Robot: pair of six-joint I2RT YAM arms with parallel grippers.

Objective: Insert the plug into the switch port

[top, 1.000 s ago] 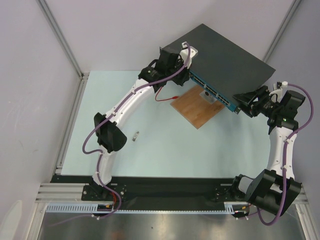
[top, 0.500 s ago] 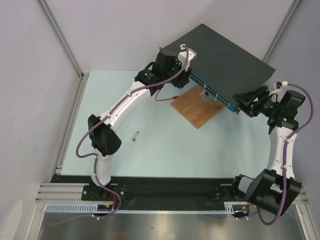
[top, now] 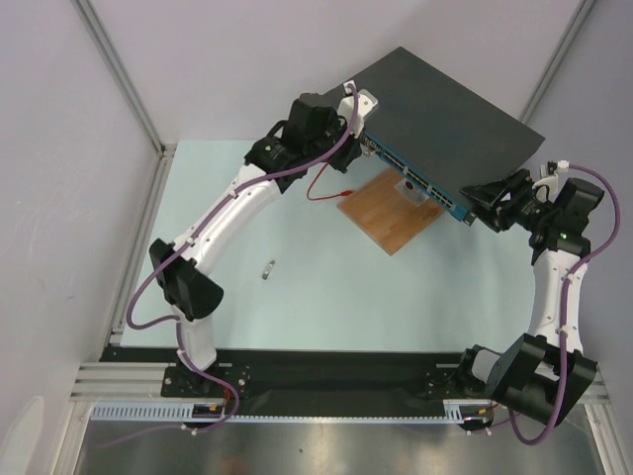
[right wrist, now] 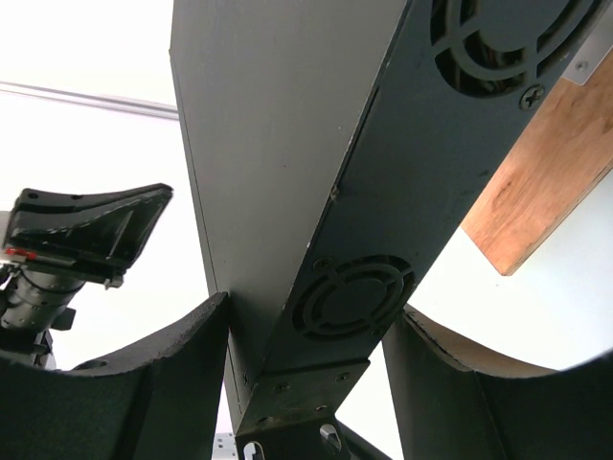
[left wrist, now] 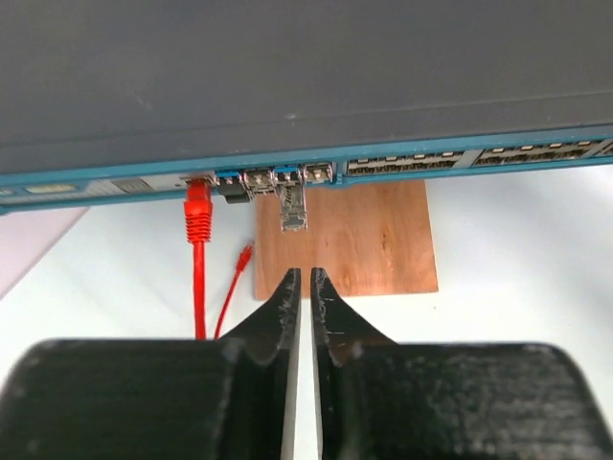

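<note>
The switch (top: 445, 109) lies at the back, its blue port edge (left wrist: 402, 165) facing my left gripper. A red plug (left wrist: 197, 207) sits in a port near that edge's left end, and its red cable (left wrist: 199, 287) hangs down from it. My left gripper (left wrist: 306, 273) hovers just short of the ports, shut with nothing between its fingers; from above it is by the switch's left corner (top: 344, 134). My right gripper (right wrist: 306, 307) straddles the switch's right end (right wrist: 345, 297), closed on it, also seen from above (top: 485, 203).
A brown wooden board (top: 391, 213) lies under the switch's front edge. A silver module (left wrist: 292, 205) juts from a port right of the red plug. The cable's loose red end (left wrist: 245, 255) rests on the table. A small metal piece (top: 267, 269) lies mid-table.
My left gripper has drawn back from the switch's port edge toward the left. The right arm has not moved.
</note>
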